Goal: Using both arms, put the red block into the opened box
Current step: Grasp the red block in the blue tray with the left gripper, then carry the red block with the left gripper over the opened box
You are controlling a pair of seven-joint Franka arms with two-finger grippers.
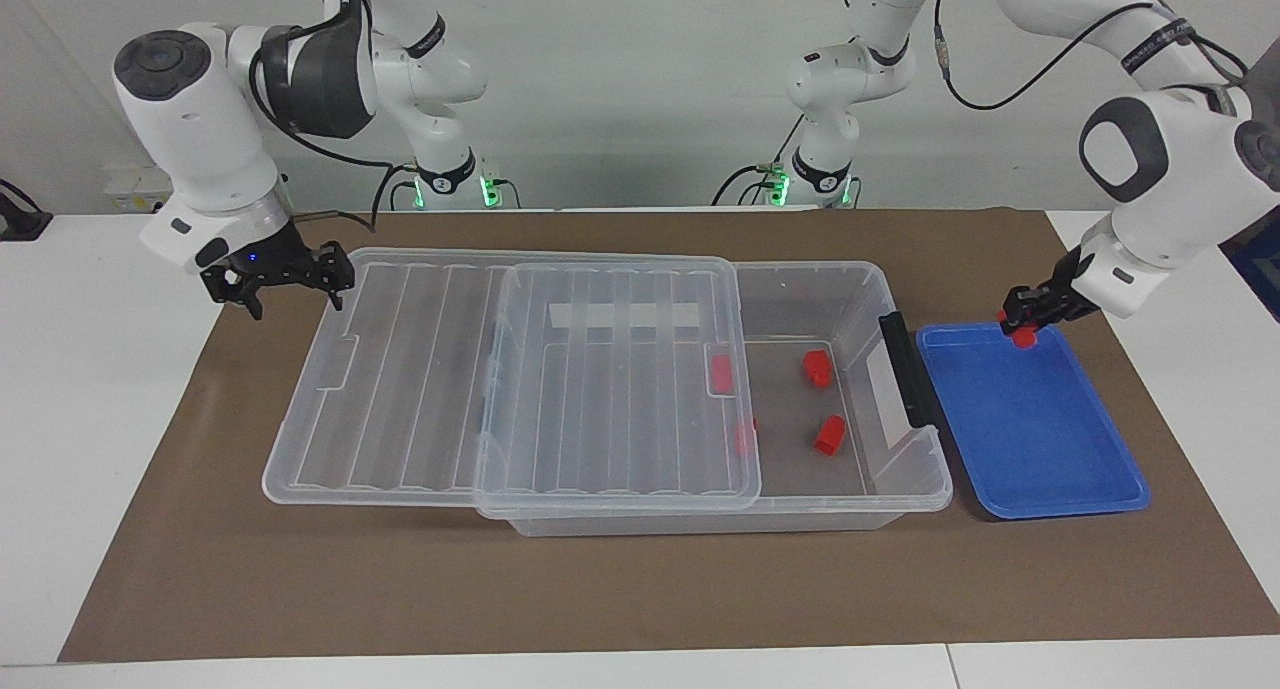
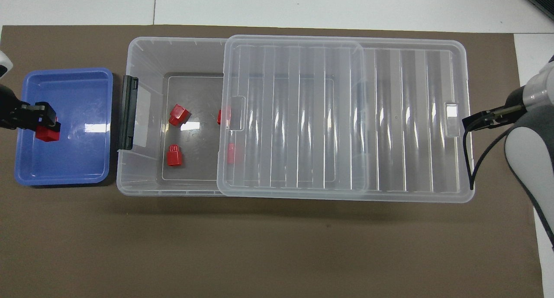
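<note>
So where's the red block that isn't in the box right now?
The red block is held in the left gripper's fingers, lifted over the blue tray, which sits beside the box at the left arm's end.

Two red blocks [image 2: 230, 153] blurred under lid [image 2: 298, 116]; left arm [image 2: 6, 114] cut off at overhead edge.

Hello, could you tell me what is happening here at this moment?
The left tool holds a red block in the air over the blue tray. Beside the tray stands the clear box, its lid slid toward the right arm's end, so one end is open. Four red blocks already lie inside. The right tool waits, open, at the lid's end.
</note>
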